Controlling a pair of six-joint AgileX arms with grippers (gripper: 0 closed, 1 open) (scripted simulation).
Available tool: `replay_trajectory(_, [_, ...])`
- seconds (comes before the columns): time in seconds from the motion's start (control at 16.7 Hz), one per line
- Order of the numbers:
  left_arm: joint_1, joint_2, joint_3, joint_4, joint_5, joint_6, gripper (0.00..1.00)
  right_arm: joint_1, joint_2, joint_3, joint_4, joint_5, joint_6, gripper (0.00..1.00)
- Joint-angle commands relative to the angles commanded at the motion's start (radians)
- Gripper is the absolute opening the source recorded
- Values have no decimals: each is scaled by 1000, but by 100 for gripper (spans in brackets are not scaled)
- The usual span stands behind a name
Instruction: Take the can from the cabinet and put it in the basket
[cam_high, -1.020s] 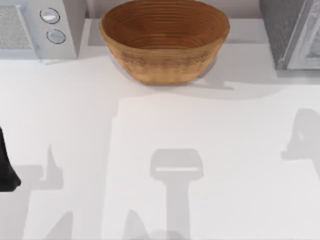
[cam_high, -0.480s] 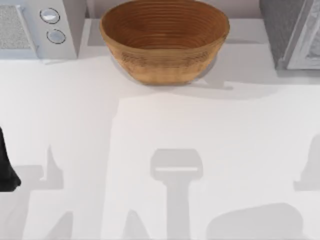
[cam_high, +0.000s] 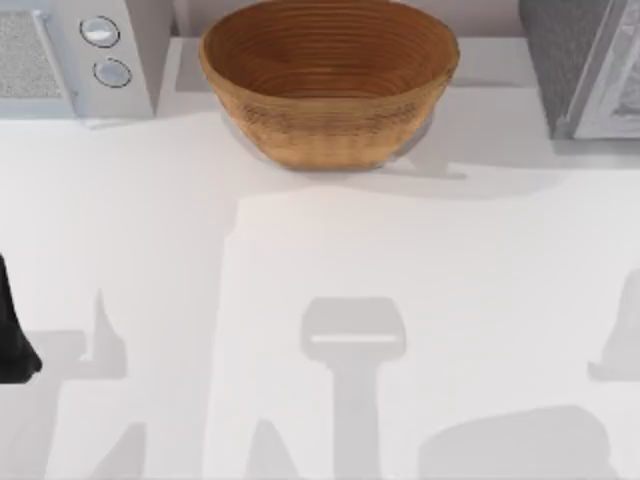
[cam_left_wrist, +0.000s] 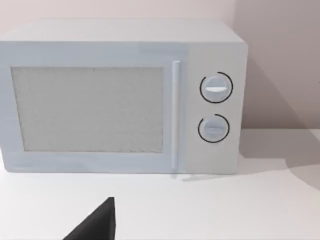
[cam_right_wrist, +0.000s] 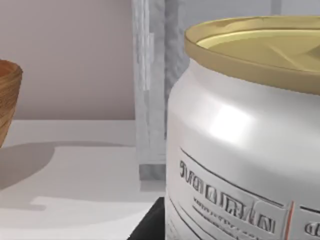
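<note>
— Anything shifted?
— Nothing I can see from above since half a second ago; a second back the shadow at the right edge sat higher.
— And the can?
— The can (cam_right_wrist: 240, 150) looms close in my right wrist view, upright, the cabinet (cam_right_wrist: 150, 90) just behind it, the basket (cam_right_wrist: 7, 100) at the left edge. From above, the basket (cam_high: 330, 85) sits top centre on the tabletop (cam_high: 300, 260), the cabinet (cam_high: 585, 65) upper right, a microwave (cam_high: 75, 55) upper left.
— Tools?
— Left tool (cam_left_wrist: 97, 225) pokes in low, before the microwave (cam_left_wrist: 120, 95). Whether either tool is open, I cannot tell.

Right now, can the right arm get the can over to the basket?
Probably yes: the can sits right up against the right wrist camera, and bare table lies before the basket, nothing standing between.
</note>
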Motion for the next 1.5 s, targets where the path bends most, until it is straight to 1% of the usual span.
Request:
replay_trajectory(0.18, [0, 0, 0, 0, 0, 0, 100, 34, 94, 90, 33, 41, 1, 0])
replay_trajectory(0.42, [0, 0, 0, 0, 0, 0, 100, 125, 366, 316, 107, 139, 3, 0])
replay_trajectory(1.14, [0, 0, 0, 0, 0, 0, 100, 517, 1646, 1254, 396, 532, 13, 0])
replay_trajectory(1.32, [0, 0, 0, 0, 0, 0, 100, 596, 1908, 1450, 457, 614, 16, 0])
replay_trajectory(1.5, [0, 0, 0, 0, 0, 0, 100, 653, 2096, 1590, 502, 674, 17, 0])
